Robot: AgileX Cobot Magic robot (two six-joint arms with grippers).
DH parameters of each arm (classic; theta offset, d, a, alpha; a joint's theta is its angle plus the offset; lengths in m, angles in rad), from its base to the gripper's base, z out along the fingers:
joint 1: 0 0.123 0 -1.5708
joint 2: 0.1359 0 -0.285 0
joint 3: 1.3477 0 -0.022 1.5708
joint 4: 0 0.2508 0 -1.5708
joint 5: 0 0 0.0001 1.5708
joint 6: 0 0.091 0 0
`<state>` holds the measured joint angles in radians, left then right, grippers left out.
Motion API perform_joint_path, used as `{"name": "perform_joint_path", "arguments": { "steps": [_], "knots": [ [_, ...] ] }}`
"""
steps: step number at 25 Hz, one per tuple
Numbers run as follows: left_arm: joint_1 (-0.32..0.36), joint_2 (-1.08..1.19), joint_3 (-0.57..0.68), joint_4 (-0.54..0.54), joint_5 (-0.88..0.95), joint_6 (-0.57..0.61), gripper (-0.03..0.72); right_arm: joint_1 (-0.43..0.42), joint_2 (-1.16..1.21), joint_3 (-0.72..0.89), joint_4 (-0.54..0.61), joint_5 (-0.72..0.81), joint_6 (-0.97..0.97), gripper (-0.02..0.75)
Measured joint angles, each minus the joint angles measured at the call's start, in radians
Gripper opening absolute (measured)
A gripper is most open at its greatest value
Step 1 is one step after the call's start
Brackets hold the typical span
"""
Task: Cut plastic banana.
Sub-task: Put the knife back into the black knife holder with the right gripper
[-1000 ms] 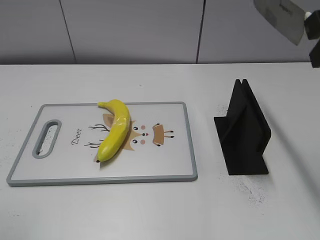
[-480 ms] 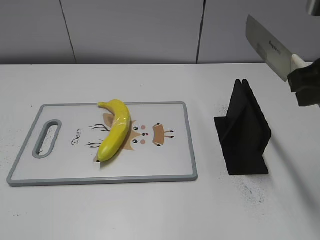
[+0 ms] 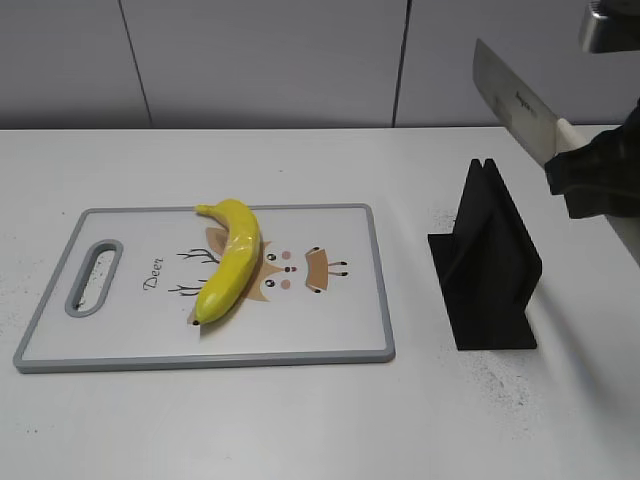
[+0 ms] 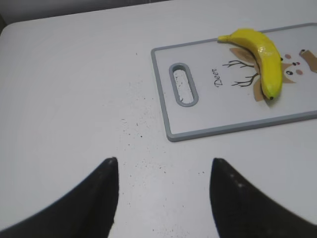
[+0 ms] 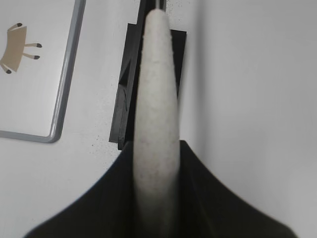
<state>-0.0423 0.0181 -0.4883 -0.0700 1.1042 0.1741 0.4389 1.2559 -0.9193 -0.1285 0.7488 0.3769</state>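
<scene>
banana point(image 3: 231, 258) on cutting board point(image 3: 340, 340) | knife stand point(image 3: 487, 262) right of board

Desk point(image 3: 300, 420): white, lightly speckled with dark specks.
Cutting board point(image 3: 330, 330): laid flat on the left half.
Black knife stand point(image 3: 487, 260): stood upright on the right, apart from the board.

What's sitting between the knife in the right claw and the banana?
In the exterior view, the black knife stand and the cutting board's bare right half lie between the right claw holding the knife and the banana.

Knife point(image 3: 512, 98) apparently lower, further left.
</scene>
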Motion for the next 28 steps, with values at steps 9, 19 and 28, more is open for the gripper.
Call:
{"name": "perform_joint_path", "arguments": {
  "steps": [9,19,28],
  "knots": [
    [0.000,0.001,0.008,0.000,-0.008,0.000,0.557,0.000,0.119,0.000,0.000,-0.019,0.002,0.160],
    [0.000,0.001,0.008,0.000,-0.013,0.000,0.553,0.000,0.198,0.000,0.028,-0.034,0.049,0.160],
    [0.000,0.001,0.008,0.000,-0.013,0.000,0.553,0.000,0.200,0.000,0.064,-0.037,0.057,0.160]
  ]
}}
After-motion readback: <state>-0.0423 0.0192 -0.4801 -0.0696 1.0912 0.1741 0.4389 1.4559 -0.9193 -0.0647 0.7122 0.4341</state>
